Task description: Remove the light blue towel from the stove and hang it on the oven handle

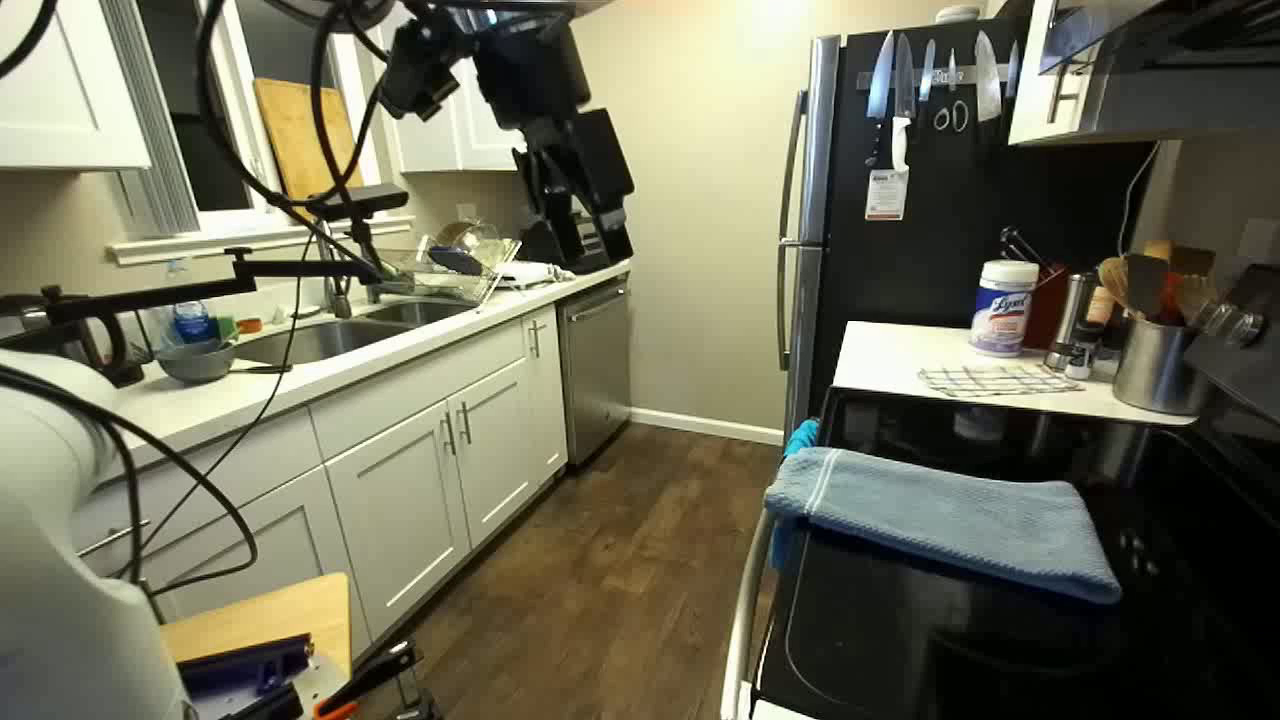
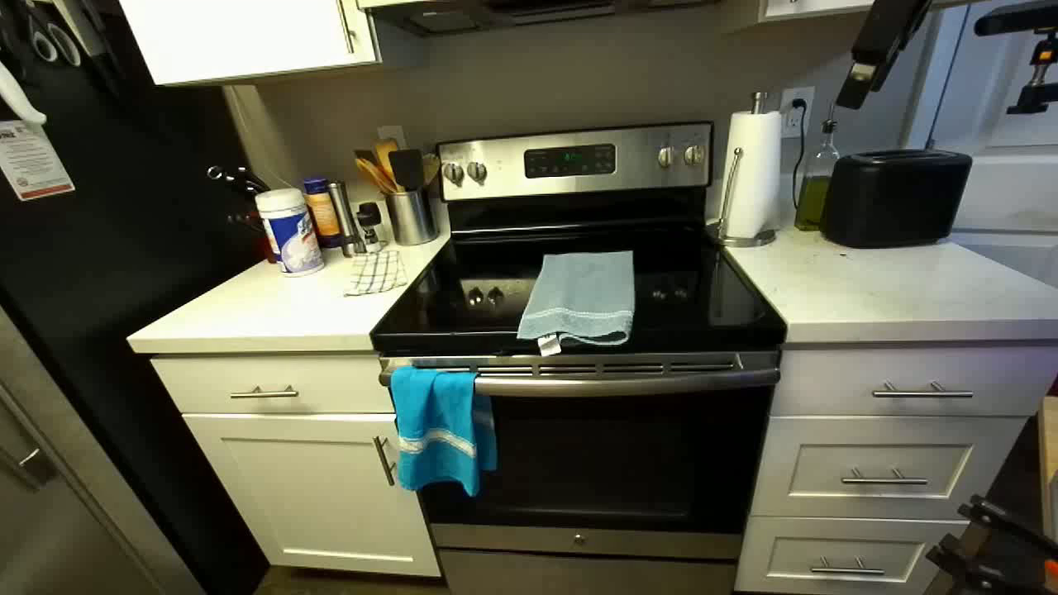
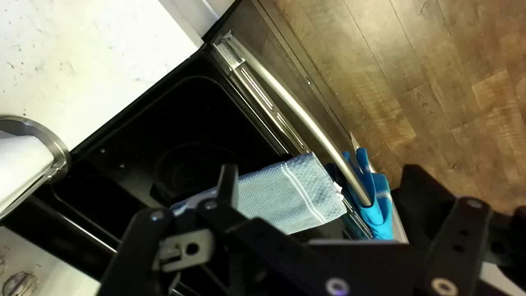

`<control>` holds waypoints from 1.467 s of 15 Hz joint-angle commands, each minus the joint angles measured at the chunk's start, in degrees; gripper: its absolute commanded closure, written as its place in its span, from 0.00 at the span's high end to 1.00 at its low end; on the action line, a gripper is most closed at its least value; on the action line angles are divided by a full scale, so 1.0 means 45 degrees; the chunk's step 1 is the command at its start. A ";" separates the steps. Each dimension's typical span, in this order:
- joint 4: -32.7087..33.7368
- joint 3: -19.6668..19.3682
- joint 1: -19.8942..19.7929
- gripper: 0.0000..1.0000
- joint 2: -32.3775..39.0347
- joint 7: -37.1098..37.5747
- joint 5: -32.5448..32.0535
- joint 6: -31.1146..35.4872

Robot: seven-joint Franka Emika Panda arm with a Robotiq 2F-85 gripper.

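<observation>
The light blue towel [image 1: 950, 515] lies folded flat on the black stove [image 2: 702, 310], its white-striped end at the front edge. It also shows in an exterior view [image 2: 581, 297] and the wrist view [image 3: 283, 193]. The oven handle [image 2: 628, 386] is a curved steel bar along the oven's front, seen too in the wrist view [image 3: 304, 115]. My gripper [image 3: 322, 174] is open and empty, its fingers wide apart. In an exterior view the gripper [image 1: 592, 240] hangs high, apart from the towel. In the wrist view the finger and body hide part of the towel.
A bright blue towel [image 2: 438, 430] hangs over the handle's left end. A paper towel stand [image 2: 750, 178] and black toaster [image 2: 897, 198] stand on the right counter. A wipes canister [image 2: 289, 231] and utensil holder [image 2: 411, 216] stand on the left counter. A range hood overhangs the stove.
</observation>
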 commanded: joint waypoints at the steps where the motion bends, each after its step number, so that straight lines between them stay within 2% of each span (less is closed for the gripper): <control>1: 0.0028 -0.0044 0.0064 1.00 0.0012 0.0037 -0.0038 -0.0030; 16: 0.0051 -0.0047 0.0095 1.00 0.0077 -0.0015 -0.0033 0.0039; 19: 0.0504 0.0484 0.0110 1.00 0.1133 0.0453 -0.0229 0.0177; 22: 0.1269 0.1498 0.0193 1.00 0.2720 0.1082 -0.0674 0.0274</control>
